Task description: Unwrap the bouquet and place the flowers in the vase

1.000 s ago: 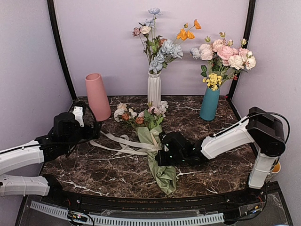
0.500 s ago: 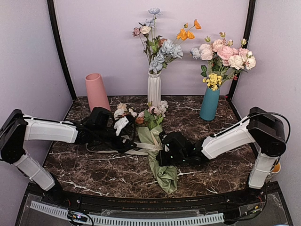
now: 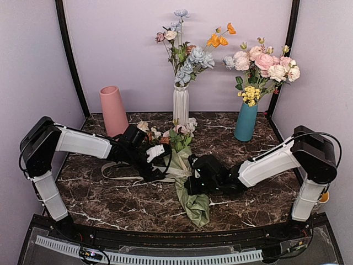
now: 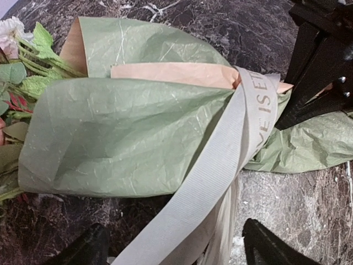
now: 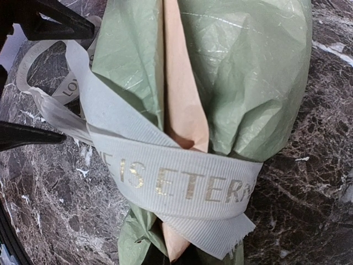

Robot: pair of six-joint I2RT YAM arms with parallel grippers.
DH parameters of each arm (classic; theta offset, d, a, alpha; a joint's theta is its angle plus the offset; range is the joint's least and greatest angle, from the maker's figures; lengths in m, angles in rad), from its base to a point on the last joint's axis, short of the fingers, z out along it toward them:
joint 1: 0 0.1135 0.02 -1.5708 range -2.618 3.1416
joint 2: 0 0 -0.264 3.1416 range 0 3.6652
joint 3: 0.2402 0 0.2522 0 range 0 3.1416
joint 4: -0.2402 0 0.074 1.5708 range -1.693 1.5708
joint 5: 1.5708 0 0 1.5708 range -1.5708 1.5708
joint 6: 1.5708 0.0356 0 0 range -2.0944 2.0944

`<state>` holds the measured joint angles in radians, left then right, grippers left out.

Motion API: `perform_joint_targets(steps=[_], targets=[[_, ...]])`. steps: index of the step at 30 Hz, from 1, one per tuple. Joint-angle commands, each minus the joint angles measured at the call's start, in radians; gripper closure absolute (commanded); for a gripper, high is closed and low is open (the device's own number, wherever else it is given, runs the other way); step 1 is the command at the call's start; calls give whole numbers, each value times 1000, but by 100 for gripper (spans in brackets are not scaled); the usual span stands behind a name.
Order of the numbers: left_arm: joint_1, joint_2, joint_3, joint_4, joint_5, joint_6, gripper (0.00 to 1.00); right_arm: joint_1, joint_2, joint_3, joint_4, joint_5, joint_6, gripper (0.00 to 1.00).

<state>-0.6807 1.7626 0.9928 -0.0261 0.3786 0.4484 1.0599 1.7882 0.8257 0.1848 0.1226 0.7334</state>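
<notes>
On the table point(image 3: 265, 193), the green-wrapped, ribbon-tied bouquet point(image 3: 194, 201) lies pinched in right jaws, left jaws spread wide.

the bouquet point(image 3: 194, 201) lies flat on the marble table point(image 3: 259, 190), flower heads toward the rear, paper tail toward the near edge. the left gripper point(image 3: 158, 156) sits at the wrap's left side, over the loose ribbon point(image 3: 132, 178). the right gripper point(image 3: 191, 178) meets the wrap's right side. the pink vase point(image 3: 113, 110) stands upright at rear left, apart from the bouquet.
</notes>
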Motion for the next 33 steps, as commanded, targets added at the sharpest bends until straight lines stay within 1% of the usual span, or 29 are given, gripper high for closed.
perform_joint_targets(steps=[1, 6, 8, 11, 14, 15, 17, 23, 25, 29, 33], targets=[[9, 39, 44, -44, 4, 59, 20, -12, 23, -49, -153, 15, -13, 100], [15, 81, 75, -47, -32, 86, 26, -12, 28, -49, -145, 5, -9, 100], [21, 86, 78, -42, -35, 92, 30, -12, 30, -50, -143, 5, -5, 100], [27, 92, 84, -44, -29, 98, 43, -12, 29, -57, -138, 4, 0, 100], [31, 106, 97, -48, -27, 102, 61, -12, 31, -60, -133, 2, 1, 100], [30, 110, 103, -59, -28, 104, 65, -12, 32, -60, -133, 2, 1, 100], [32, 111, 110, -75, -31, 105, 71, -12, 33, -61, -134, 2, 1, 100], [35, 79, 103, -91, -37, 97, 93, -12, 34, -60, -134, 2, 0, 100], [40, 62, 101, -93, -50, 93, 96, -12, 36, -59, -132, 0, 1, 100], [59, 3, 81, -83, -70, 64, 97, -13, 40, -58, -132, -2, 3, 100], [80, -82, 63, -88, -52, 27, 97, -12, 47, -52, -133, -3, 1, 100]])
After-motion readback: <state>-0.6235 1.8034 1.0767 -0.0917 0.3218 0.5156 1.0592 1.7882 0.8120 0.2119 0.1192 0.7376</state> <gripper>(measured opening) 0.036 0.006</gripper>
